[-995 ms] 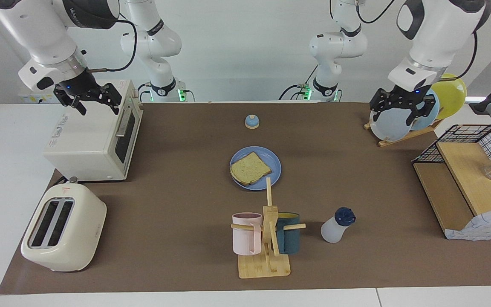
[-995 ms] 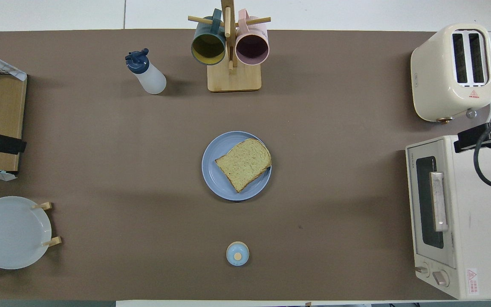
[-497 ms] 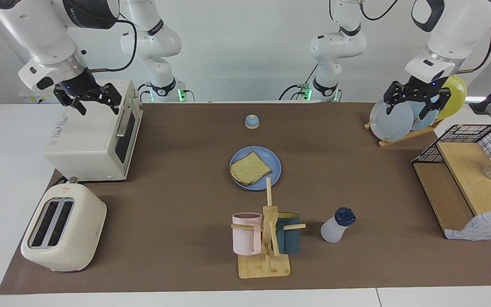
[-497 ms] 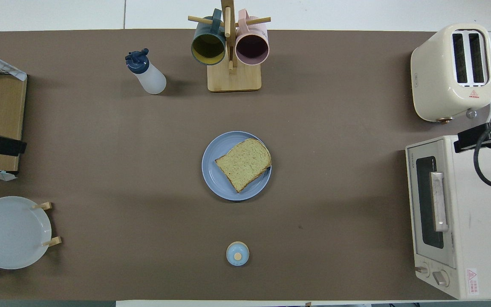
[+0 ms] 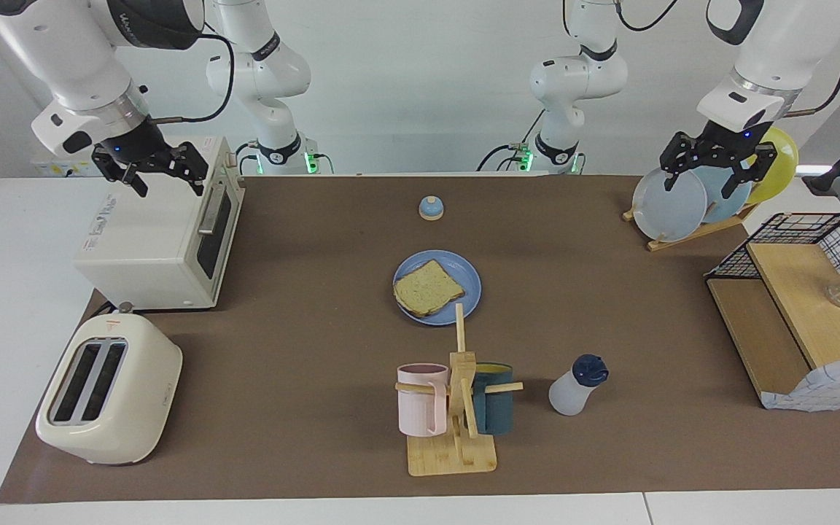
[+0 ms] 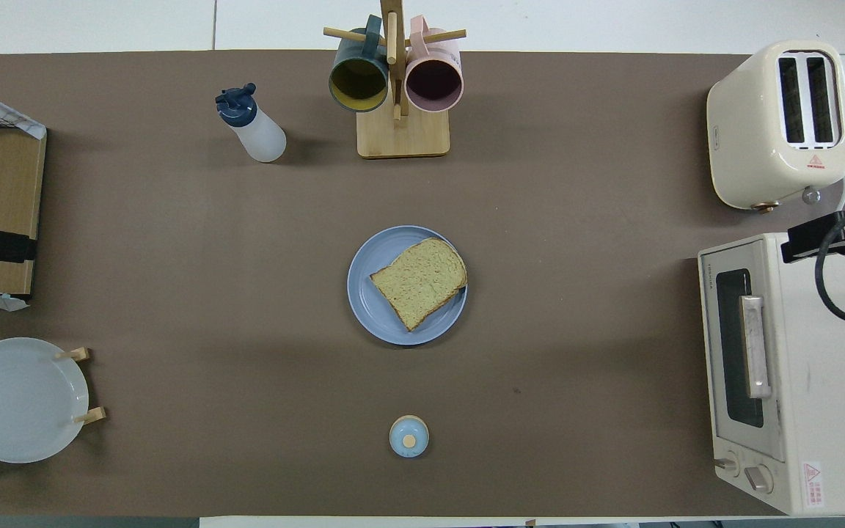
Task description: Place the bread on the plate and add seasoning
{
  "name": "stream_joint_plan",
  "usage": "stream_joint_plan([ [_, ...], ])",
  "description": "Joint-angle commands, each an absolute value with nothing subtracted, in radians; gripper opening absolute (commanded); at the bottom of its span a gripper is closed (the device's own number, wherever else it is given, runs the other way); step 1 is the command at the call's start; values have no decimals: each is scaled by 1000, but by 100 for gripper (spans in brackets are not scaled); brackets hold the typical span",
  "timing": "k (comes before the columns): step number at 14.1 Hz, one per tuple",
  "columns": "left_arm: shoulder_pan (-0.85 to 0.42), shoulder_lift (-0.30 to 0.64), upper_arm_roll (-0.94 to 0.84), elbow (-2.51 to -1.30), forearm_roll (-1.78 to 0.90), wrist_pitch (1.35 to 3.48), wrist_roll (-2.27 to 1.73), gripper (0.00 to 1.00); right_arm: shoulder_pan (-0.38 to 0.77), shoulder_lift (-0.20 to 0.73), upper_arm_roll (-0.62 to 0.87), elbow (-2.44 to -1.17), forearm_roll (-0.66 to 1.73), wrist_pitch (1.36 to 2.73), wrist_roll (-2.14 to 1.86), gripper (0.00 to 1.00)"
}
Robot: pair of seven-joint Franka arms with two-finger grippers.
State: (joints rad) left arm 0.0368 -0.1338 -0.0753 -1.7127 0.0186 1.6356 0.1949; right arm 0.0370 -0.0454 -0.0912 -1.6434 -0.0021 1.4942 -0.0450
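Note:
The bread (image 5: 427, 289) lies flat on the blue plate (image 5: 468, 277) in the middle of the mat; it also shows in the overhead view (image 6: 420, 282) on the plate (image 6: 370, 297). The seasoning bottle (image 5: 577, 386), whitish with a navy cap, stands farther from the robots than the plate, beside the mug rack; it also shows in the overhead view (image 6: 254, 128). My left gripper (image 5: 717, 163) is open and empty in the air by the wire shelf. My right gripper (image 5: 152, 170) is open and empty over the toaster oven, waiting.
A small blue-domed bell (image 5: 430, 208) sits nearer to the robots than the plate. A wooden mug rack (image 5: 453, 452) holds two mugs. The toaster (image 5: 106, 390) and toaster oven (image 5: 157, 233) stand at the right arm's end. The plate rack (image 5: 671, 205) and wire shelf (image 5: 799, 313) stand at the left arm's end.
My left gripper has risen and drifted toward the left arm's end of the table, by the wire shelf. The right arm, bread, plate and bottle have not moved.

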Motion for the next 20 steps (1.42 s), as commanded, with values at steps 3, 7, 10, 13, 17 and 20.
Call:
stream_joint_plan([
  [3,-70,-46,-19,-1528,35,1450,141,100,31,-55,-84,-1652,-5,1497,-46,100],
  [7,-43,-133,-5,-1738,32,1591,161,100,31,-54,-84,-1652,-5,1497,-46,100],
  [10,-26,-126,14,-1732,-1,1595,184,100,31,-55,-86,-1652,-5,1497,-46,100],
  [13,-25,-100,29,-1689,-17,1598,184,100,29,-55,-86,-1654,-5,1497,-46,100],
  [17,-46,-100,21,-1690,-11,1594,184,100,31,-55,-84,-1652,-5,1497,-46,100],
  [20,-51,-100,17,-1692,-12,1589,184,100,31,-55,-84,-1652,-5,1497,-46,100],
])
